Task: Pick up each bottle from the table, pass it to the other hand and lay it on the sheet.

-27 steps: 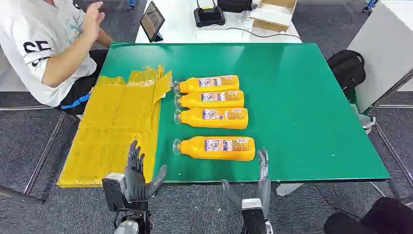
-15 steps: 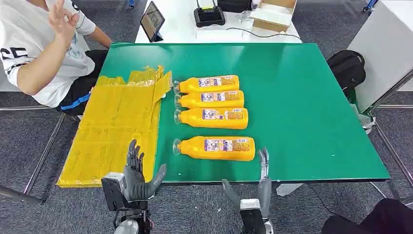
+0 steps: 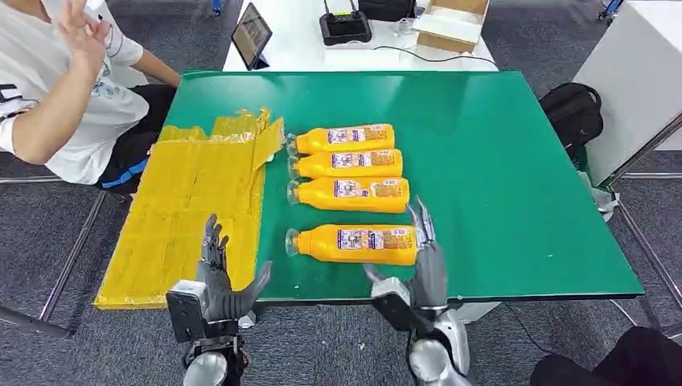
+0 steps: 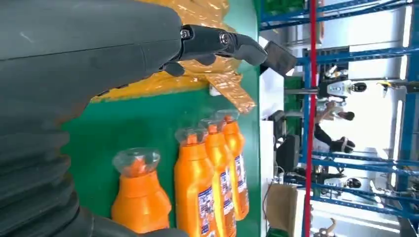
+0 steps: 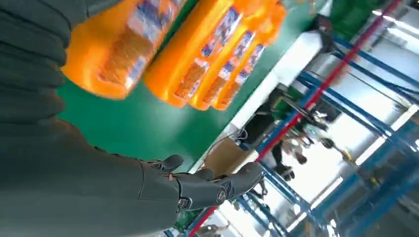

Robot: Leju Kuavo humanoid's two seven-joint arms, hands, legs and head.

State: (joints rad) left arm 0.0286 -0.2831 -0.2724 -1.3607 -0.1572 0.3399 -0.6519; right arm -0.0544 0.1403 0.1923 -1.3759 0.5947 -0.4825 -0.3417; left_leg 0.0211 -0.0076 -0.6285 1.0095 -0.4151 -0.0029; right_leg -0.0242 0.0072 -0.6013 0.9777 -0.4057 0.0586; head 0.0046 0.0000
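Several orange bottles lie on their sides on the green table [image 3: 499,177], caps toward the yellow sheet [image 3: 193,201]. The nearest bottle [image 3: 358,243] lies apart from the others [image 3: 347,165]. My right hand [image 3: 422,261] is open, raised at the base end of the nearest bottle, fingers beside it, holding nothing. My left hand [image 3: 219,285] is open over the sheet's near edge, fingers spread. In the left wrist view the nearest bottle [image 4: 141,197] and the row [image 4: 217,168] appear past my left hand [image 4: 99,54]. In the right wrist view the nearest bottle [image 5: 123,44] lies just past my right hand [image 5: 163,187].
A person in a white shirt [image 3: 56,88] sits at the table's far left corner with a hand raised. A tablet [image 3: 252,34], a black device [image 3: 346,26] and a cardboard box [image 3: 450,22] lie on the white table behind. A black bag [image 3: 573,112] sits at the right.
My right hand has risen slightly and moved a little closer to the base end of the nearest bottle. The left hand lifted slightly. The person leaned back left.
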